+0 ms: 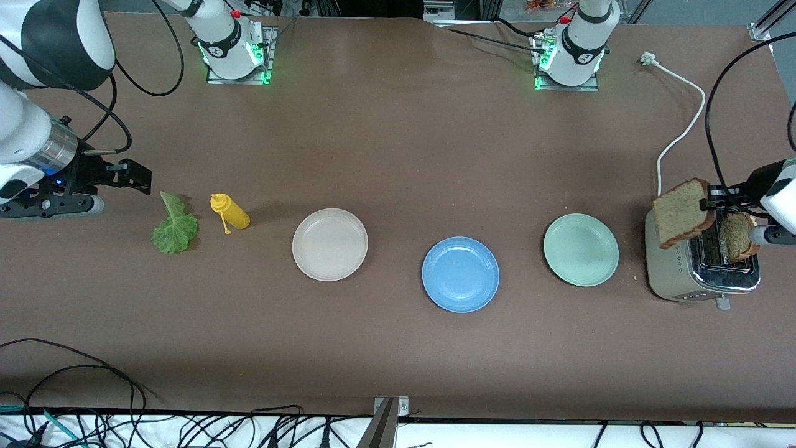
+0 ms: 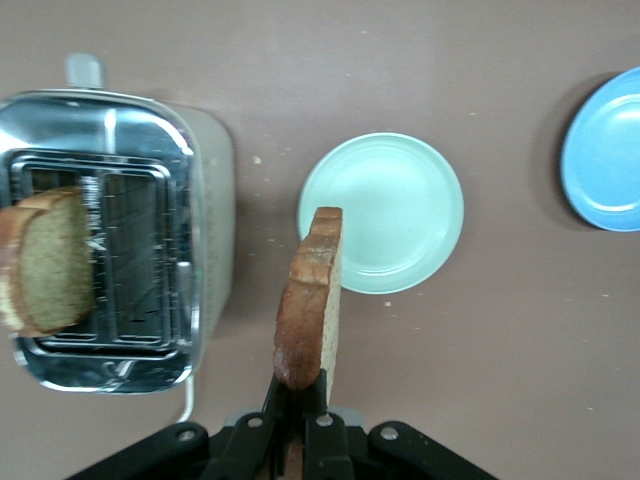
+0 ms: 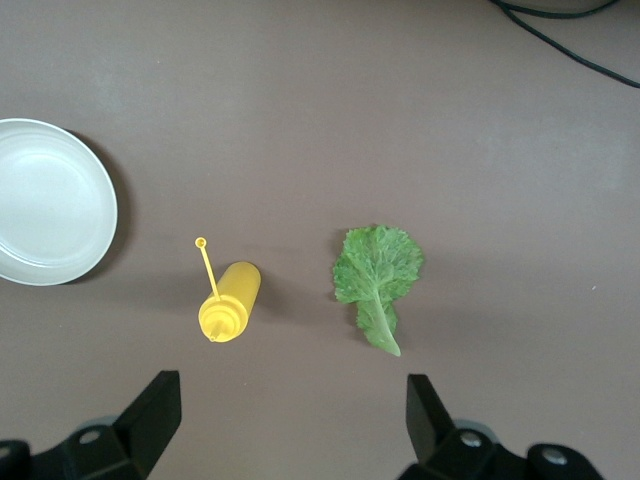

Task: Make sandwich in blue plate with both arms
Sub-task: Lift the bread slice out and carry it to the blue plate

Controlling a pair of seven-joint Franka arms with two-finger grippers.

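My left gripper (image 1: 714, 202) is shut on one brown bread slice (image 1: 683, 213) and holds it upright in the air over the toaster's edge. In the left wrist view the slice (image 2: 312, 290) stands on edge from the gripper (image 2: 305, 400). A second slice (image 1: 739, 236) sticks out of a toaster slot and also shows in the left wrist view (image 2: 45, 262). The blue plate (image 1: 460, 274) lies empty mid-table and shows in the left wrist view (image 2: 605, 150). The lettuce leaf (image 1: 175, 227) lies flat toward the right arm's end. My right gripper (image 1: 142, 177) is open and empty in the air beside the leaf (image 3: 375, 275).
A silver toaster (image 1: 668, 274) stands at the left arm's end, with its white cable (image 1: 684, 124). An empty mint-green plate (image 1: 581, 249) lies between toaster and blue plate. An empty cream-white plate (image 1: 329, 244) and a yellow squeeze bottle (image 1: 231, 211) lie between blue plate and lettuce.
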